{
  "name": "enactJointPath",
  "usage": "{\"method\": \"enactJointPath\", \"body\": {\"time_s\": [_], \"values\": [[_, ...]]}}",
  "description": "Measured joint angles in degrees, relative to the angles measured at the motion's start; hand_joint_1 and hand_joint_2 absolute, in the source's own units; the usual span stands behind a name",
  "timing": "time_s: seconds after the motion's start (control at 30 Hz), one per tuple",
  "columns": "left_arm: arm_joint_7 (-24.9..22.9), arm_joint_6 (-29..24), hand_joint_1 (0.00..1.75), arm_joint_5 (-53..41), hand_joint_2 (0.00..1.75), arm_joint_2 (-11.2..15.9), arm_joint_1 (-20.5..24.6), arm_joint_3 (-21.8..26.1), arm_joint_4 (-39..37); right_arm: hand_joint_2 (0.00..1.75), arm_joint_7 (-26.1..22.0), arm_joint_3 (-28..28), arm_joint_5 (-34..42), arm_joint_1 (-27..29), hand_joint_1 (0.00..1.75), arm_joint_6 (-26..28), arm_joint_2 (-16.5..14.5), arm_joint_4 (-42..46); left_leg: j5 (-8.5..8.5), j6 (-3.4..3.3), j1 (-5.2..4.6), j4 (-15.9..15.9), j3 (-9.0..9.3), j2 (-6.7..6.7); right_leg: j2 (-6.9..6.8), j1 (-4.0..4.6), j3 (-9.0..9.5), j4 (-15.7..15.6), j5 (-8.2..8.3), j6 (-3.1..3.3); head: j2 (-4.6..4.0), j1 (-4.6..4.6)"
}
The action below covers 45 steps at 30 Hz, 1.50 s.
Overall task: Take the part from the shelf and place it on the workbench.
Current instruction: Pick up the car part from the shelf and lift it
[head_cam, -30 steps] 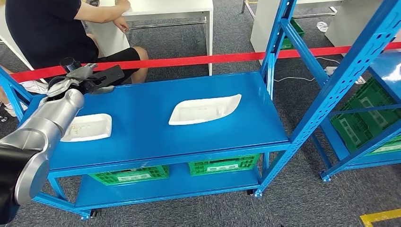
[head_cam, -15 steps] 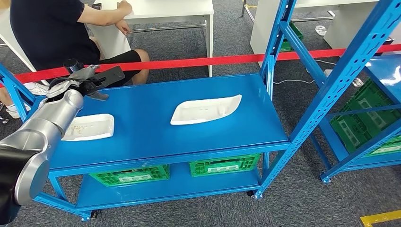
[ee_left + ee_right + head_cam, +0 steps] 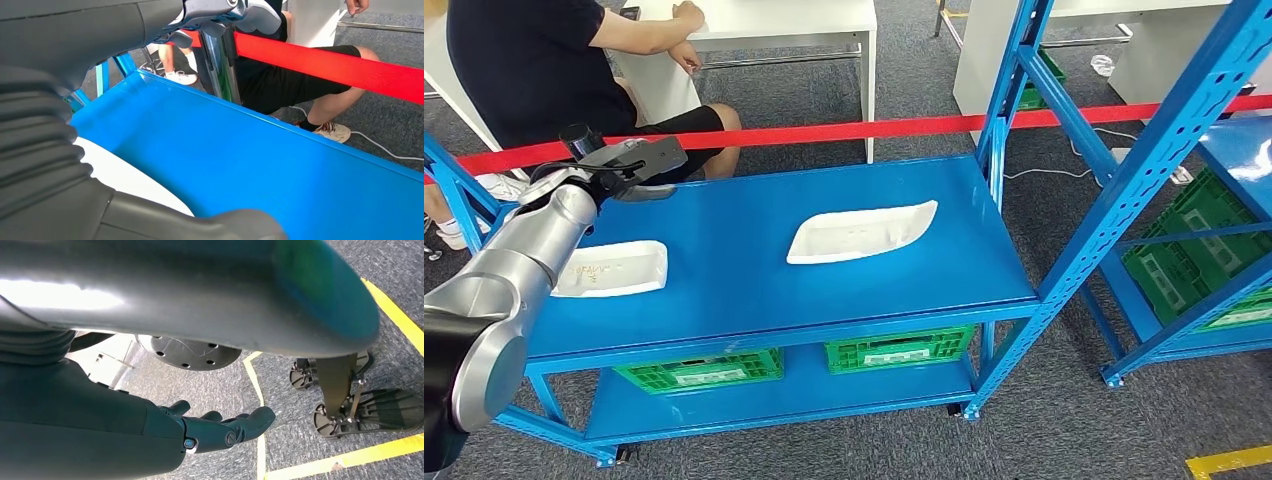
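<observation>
Two white moulded parts lie on the blue table top [image 3: 744, 290]: a long one [image 3: 861, 232] near the middle and a shorter one [image 3: 609, 269] at the left. My left hand [image 3: 629, 160] hovers over the back left corner, beyond the shorter part, holding nothing. In the left wrist view its dark fingers [image 3: 225, 12] reach out flat over the blue surface, with a piece of the white part [image 3: 130, 180] just under the thumb. My right hand [image 3: 220, 430] hangs at my side above the carpet, fingers loosely apart and holding nothing.
A red barrier tape [image 3: 844, 128] runs behind the table, and a person [image 3: 524, 60] sits just past it near my left hand. Blue rack uprights [image 3: 1144, 170] stand to the right. Green crates [image 3: 894, 350] fill the lower shelf.
My left hand stays over the back left corner; it has risen a little. The white parts have not moved.
</observation>
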<state>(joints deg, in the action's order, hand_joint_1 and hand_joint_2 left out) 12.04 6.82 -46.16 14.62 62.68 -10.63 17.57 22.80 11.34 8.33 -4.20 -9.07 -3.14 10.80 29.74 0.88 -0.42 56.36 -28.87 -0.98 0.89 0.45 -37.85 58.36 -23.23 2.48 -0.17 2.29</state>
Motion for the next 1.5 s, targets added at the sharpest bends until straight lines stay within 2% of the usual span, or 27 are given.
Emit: {"method": "enactJointPath", "body": {"time_s": [0.23,0.27,0.33,0.37,0.4,0.47,0.5,0.53,0.57,0.6,0.63,0.67,0.7,0.73,0.77,0.8,0.9,1.0,1.07,1.13,1.23,1.3,1.37,1.5], "values": [[-0.01,0.11,0.0,-0.28,0.0,0.0,0.0,0.03,0.01,0.0,0.0,0.0,0.01,0.0,0.0,0.0,0.02,0.0,0.0,0.0,0.0,0.01,0.0,0.0,0.0,0.0,0.0,0.0,0.01,-0.01,0.0,0.0],[-0.05,0.17,0.0,-0.39,0.0,0.01,0.0,0.03,0.02,0.0,0.0,0.0,0.01,0.01,0.0,0.0,-0.03,0.0,-0.01,-0.13,-0.12,0.07,-0.09,0.01,0.0,-0.08,0.05,-0.14,0.14,-0.19,0.0,0.01],[-0.14,0.31,0.0,-0.48,0.0,-0.01,0.01,0.03,0.13,0.0,-0.01,0.0,0.02,0.01,0.0,0.0,-0.08,0.01,-0.76,-0.75,-0.07,-0.78,0.36,0.18,0.01,-0.11,0.2,-0.56,0.42,-0.68,0.0,0.05],[-0.18,0.34,0.0,-0.46,0.0,-0.04,0.08,0.03,0.21,0.0,0.01,0.0,0.02,-0.01,0.0,0.0,-0.07,0.01,-1.32,-1.13,0.09,-1.58,0.76,0.34,0.0,-0.11,-0.05,-0.13,0.07,-0.99,0.0,0.02],[-0.26,0.37,0.0,-0.43,0.0,-0.07,0.18,0.03,0.28,0.0,0.04,0.0,0.02,-0.04,0.0,0.0,-0.03,0.02,-1.87,-1.39,0.39,-2.45,1.24,0.52,-0.01,-0.09,-0.8,1.44,-0.84,-1.23,0.0,-0.02],[-0.52,0.38,0.0,-0.32,0.0,-0.11,0.24,0.03,0.32,0.0,0.12,0.0,-0.03,-0.07,0.0,0.0,0.03,0.02,-2.14,-1.47,0.8,-3.13,1.57,0.81,-0.08,-0.54,-3.93,8.0,-3.85,-1.85,0.0,-0.16],[-0.64,0.37,0.0,-0.25,0.0,-0.11,0.12,0.03,0.31,0.0,0.15,0.0,-0.07,-0.04,0.0,0.0,0.03,0.02,-2.02,-1.35,0.93,-3.02,1.56,0.89,-0.13,-0.93,-5.71,11.66,-5.05,-2.24,0.0,-0.17],[-0.65,0.36,0.0,-0.17,0.0,-0.1,-0.11,0.03,0.29,0.0,0.17,0.0,-0.11,-0.01,0.0,0.0,0.04,0.02,-1.84,-1.11,1.13,-2.82,1.56,0.96,-0.22,-1.35,-6.92,14.01,-5.48,-2.68,0.0,-0.19],[-0.61,0.33,0.0,-0.11,0.0,-0.1,-0.35,0.03,0.29,0.0,0.19,0.0,-0.13,0.02,0.0,0.0,0.04,0.02,-1.57,-0.74,1.42,-2.49,1.56,0.98,-0.36,-1.78,-7.13,14.34,-4.95,-3.16,0.0,-0.18],[-0.54,0.29,0.0,-0.06,0.0,-0.09,-0.56,0.03,0.29,0.0,0.2,0.0,-0.13,0.02,0.0,0.0,0.04,0.02,-1.17,-0.26,1.83,-1.96,1.53,0.97,-0.54,-2.22,-6.14,12.36,-3.47,-3.71,0.0,-0.19],[-0.46,0.25,0.0,-0.03,0.0,-0.09,-0.7,0.03,0.31,0.0,0.2,0.0,-0.12,0.02,0.0,0.0,0.04,0.02,-0.58,0.34,2.24,-1.18,1.44,0.98,-0.74,-2.66,-4.36,8.83,-1.94,-4.38,0.0,-0.2],[-0.42,0.16,0.0,-0.02,0.0,-0.1,-0.74,0.04,0.39,0.0,0.19,0.0,-0.09,-0.02,0.0,0.0,-0.07,0.02,0.08,1.0,2.5,-0.28,1.05,0.96,-0.77,-2.87,-2.61,5.73,-1.16,-4.86,0.0,-0.4],[-0.4,0.07,0.0,-0.02,0.0,-0.08,-0.73,0.04,0.49,0.0,0.0,0.0,-0.04,-0.05,0.0,0.0,-0.15,0.02,0.72,1.61,2.59,0.58,0.59,0.9,-0.72,-2.98,-1.46,3.63,-0.98,-4.77,0.0,-0.54],[-0.38,0.02,0.0,-0.03,0.0,-0.12,-0.7,0.05,0.58,0.0,-0.27,0.0,0.01,-0.03,0.0,0.01,-0.22,0.02,1.18,2.14,2.57,1.17,0.19,0.84,-0.62,-2.96,-1.02,2.84,-1.45,-4.41,0.0,-0.58],[-0.38,0.18,0.0,-0.07,0.0,-0.18,-0.67,0.05,0.65,0.0,-0.53,0.0,0.07,0.01,0.0,0.01,-0.29,0.01,1.41,2.44,2.49,1.45,-0.1,0.73,-0.49,-2.89,-1.08,3.08,-1.86,-3.75,0.0,-0.63],[-0.37,0.7,0.0,-0.17,0.0,-0.24,-0.64,0.05,0.65,0.0,-0.79,0.0,0.1,0.06,0.0,0.02,-0.24,0.01,1.42,2.45,2.47,1.48,-0.06,0.65,-0.47,-2.96,-1.23,3.15,-1.87,-3.13,0.0,-0.44],[-0.08,4.38,0.0,-0.52,0.0,-0.3,-0.35,0.01,0.58,0.0,-0.85,0.0,0.12,0.11,0.0,0.02,-0.22,0.0,1.1,1.9,2.44,0.77,0.42,0.6,-0.26,-3.06,-1.25,3.08,-1.81,-2.65,0.0,-0.08],[0.27,6.75,0.0,-0.57,0.0,-0.19,0.14,-0.01,0.51,0.0,-0.85,0.0,0.05,0.09,0.0,0.02,-0.22,0.01,1.07,1.71,2.42,-0.02,0.82,0.75,0.02,-2.91,-1.22,3.07,-1.94,-2.17,0.0,0.07],[0.34,7.05,0.0,-0.57,0.87,-0.17,0.47,-0.01,0.43,0.0,-0.85,0.0,0.04,0.08,0.0,0.02,-0.22,0.02,1.0,2.01,2.44,-0.19,0.86,0.82,0.06,-2.78,-1.22,3.07,-1.95,-1.99,0.0,0.09],[0.54,7.75,0.0,-0.73,1.75,-0.16,0.63,-0.01,0.35,0.0,-0.85,0.0,0.04,0.07,0.0,0.02,-0.22,0.01,0.89,2.81,2.47,-0.26,0.84,0.84,0.03,-2.72,-1.2,3.08,-1.93,-1.9,0.0,0.09],[1.66,11.59,0.0,-1.57,1.75,0.1,0.76,-0.13,0.19,0.0,-0.85,0.0,0.01,0.06,0.0,0.02,-0.22,0.01,0.77,3.72,2.48,-0.25,0.77,0.83,0.0,-2.71,-1.12,3.05,-1.8,-1.89,0.0,0.08],[2.41,13.17,0.0,-1.89,1.75,0.56,0.92,-0.22,0.11,0.0,-0.85,0.0,0.01,0.07,0.0,0.02,-0.22,0.01,0.74,3.81,2.47,-0.12,0.7,0.83,0.01,-2.72,-1.04,2.93,-1.64,-2.01,0.0,0.07],[2.19,12.58,0.0,-2.25,1.75,1.05,1.1,-0.25,0.12,0.0,-0.85,0.0,0.02,0.1,0.0,0.02,-0.22,0.0,0.72,3.82,2.45,-0.01,0.64,0.82,0.02,-2.71,-0.94,2.75,-1.51,-2.18,0.0,0.07],[-2.94,8.88,0.0,-4.23,1.75,1.71,1.45,-0.65,0.06,0.0,-0.85,0.0,0.08,0.17,0.0,0.02,-0.22,0.0,0.68,3.71,2.37,0.07,0.59,0.8,0.01,-2.65,-0.69,2.33,-1.29,-2.52,0.0,0.07]]}}
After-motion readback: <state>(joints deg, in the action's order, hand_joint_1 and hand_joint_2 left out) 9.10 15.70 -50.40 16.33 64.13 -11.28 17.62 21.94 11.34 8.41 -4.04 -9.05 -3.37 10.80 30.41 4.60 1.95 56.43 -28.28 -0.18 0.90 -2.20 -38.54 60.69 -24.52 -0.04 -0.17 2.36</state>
